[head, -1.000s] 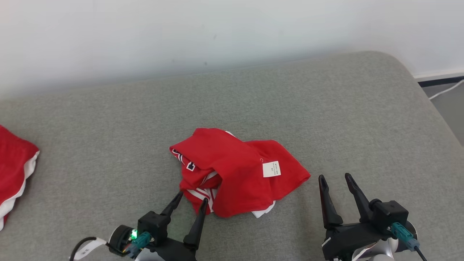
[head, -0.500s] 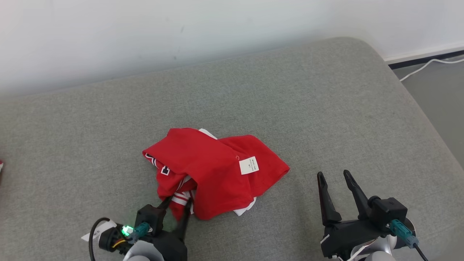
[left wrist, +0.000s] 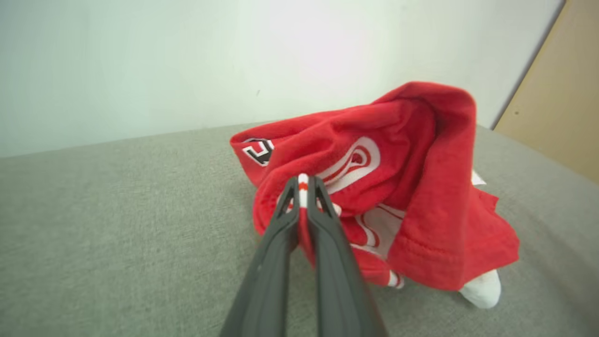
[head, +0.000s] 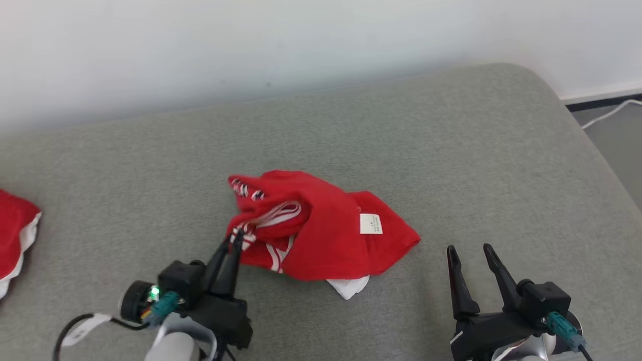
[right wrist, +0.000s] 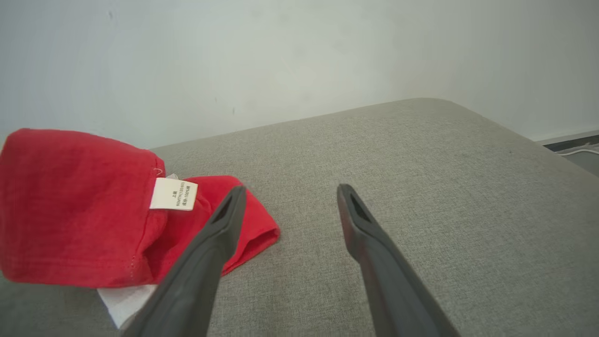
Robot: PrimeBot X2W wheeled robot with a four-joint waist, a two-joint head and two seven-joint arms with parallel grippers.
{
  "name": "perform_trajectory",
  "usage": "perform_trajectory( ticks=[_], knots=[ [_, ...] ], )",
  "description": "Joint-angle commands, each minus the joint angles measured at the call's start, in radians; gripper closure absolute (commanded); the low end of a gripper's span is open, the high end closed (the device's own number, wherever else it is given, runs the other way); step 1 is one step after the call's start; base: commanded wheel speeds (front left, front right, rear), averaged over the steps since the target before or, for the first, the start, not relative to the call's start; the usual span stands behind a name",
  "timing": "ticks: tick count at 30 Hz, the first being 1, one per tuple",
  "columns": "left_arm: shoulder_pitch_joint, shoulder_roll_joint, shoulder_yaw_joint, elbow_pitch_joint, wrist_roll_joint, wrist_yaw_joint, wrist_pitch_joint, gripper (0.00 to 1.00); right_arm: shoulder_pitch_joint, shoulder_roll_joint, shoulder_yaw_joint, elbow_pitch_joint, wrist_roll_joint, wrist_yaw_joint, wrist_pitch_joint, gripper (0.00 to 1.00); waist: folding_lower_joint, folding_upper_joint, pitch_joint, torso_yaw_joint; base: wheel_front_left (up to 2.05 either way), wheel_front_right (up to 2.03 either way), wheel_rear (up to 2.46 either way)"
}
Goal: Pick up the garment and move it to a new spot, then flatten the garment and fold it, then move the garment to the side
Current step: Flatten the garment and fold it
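Red garment point(head: 321, 235) lies crumpled mid-front of the grey cushion point(head: 401, 130), white label point(head: 371, 223) facing up. Left end effector point(head: 235, 239) is pressed together, pinching the garment's red-and-white striped edge at its near-left side. Right end effector point(head: 469, 253) is spread, empty, just right of the garment, not touching. Another red-and-white cloth point(head: 12, 225) sits at the far left edge.

Garment point(head: 326, 240): bright red, white striped trim carrying thin red lines, a white patch at the lower hem, black-and-white lettering near one fold. Label point(head: 370, 223): white, small dark print. Padded surface point(head: 401, 150): grey, fine woven fleck. Wall point(head: 251, 45): plain white. Second cloth point(head: 12, 235): red, white edge. Left gripper point(head: 235, 238), right gripper point(head: 468, 247): matte black fingers. Panel point(left wrist: 557, 107): tan
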Motion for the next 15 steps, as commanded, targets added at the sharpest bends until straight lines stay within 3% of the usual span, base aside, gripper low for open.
perform_trajectory(
  ticks=[1,8,15],
  knots=[
    [0.022,0.019,0.014,-0.03,0.017,0.009,-0.004,1.0,0.008,-0.001,0.0,-0.004,-0.005,0.001,0.0,0.0,0.0,-0.0001,-0.015,0.047,0.0,0.0,0.0],
    [0.077,0.1,0.073,-0.219,0.026,0.046,0.011,1.0,0.023,0.0,0.003,-0.009,0.002,0.001,0.002,0.0,0.0,-0.0001,-0.022,0.135,0.0,0.0,0.0],
    [0.191,0.14,0.107,-0.292,-0.008,0.087,0.045,1.0,0.018,0.001,0.007,-0.008,0.005,0.001,0.003,0.0,0.0,-0.0001,-0.011,0.157,0.0,0.0,0.0]
  ],
)
